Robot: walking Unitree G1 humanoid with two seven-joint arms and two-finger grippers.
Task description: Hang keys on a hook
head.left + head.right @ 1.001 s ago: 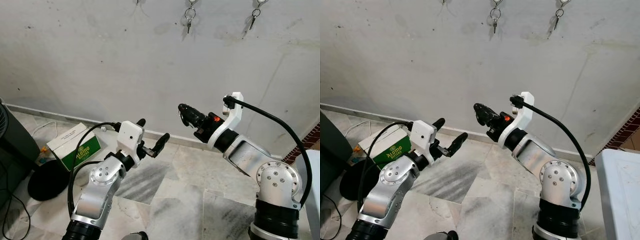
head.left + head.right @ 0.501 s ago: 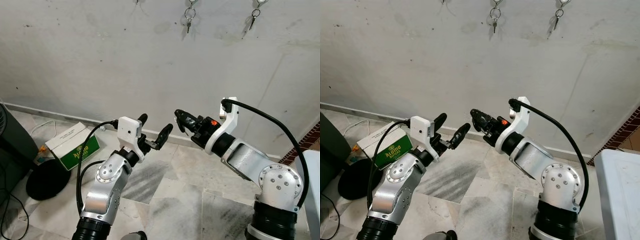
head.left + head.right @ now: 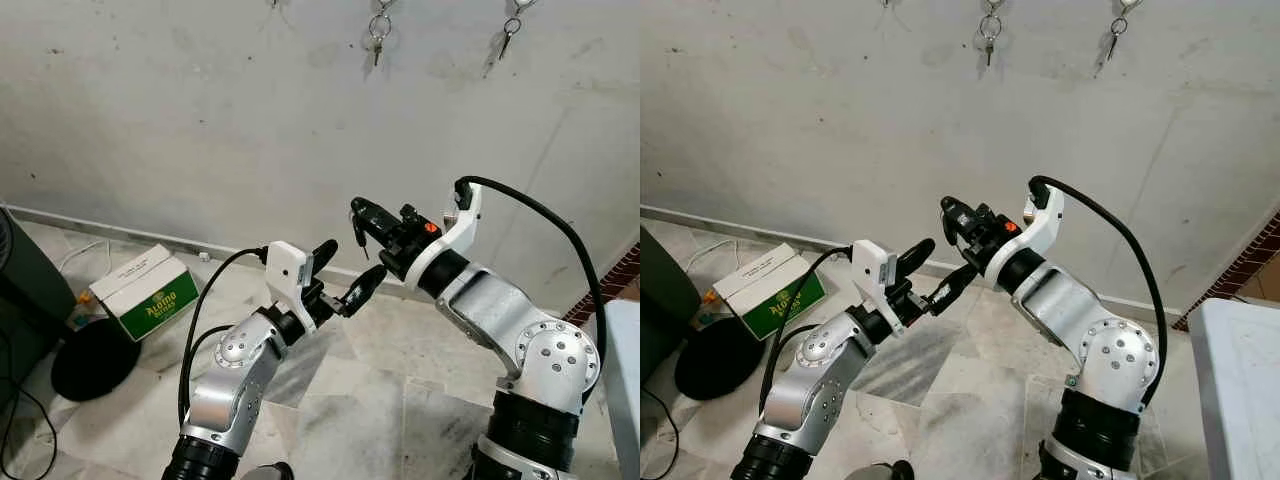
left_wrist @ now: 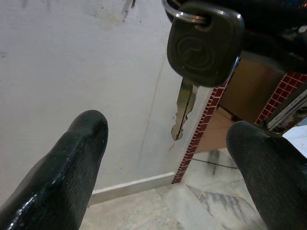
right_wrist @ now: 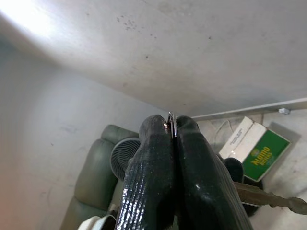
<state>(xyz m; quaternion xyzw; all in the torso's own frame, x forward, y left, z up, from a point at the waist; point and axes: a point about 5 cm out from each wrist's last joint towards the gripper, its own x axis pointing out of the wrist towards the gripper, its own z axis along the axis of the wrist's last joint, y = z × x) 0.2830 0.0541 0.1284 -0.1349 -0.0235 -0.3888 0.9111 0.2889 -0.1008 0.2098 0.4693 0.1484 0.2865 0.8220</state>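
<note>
Pinching a key ring between its pressed-together fingers, the right gripper (image 3: 358, 210) holds the key (image 4: 201, 52) out in front of the wall (image 3: 200, 120), so the black-headed key dangles just below it. The left gripper (image 3: 345, 272) sits right underneath with its fingers (image 4: 72, 163) spread wide, the key hanging between and above them, not touching. Up on the wall, two other key sets (image 3: 378, 32) hang from hooks. A green box (image 3: 145, 292) lies on the floor.
</note>
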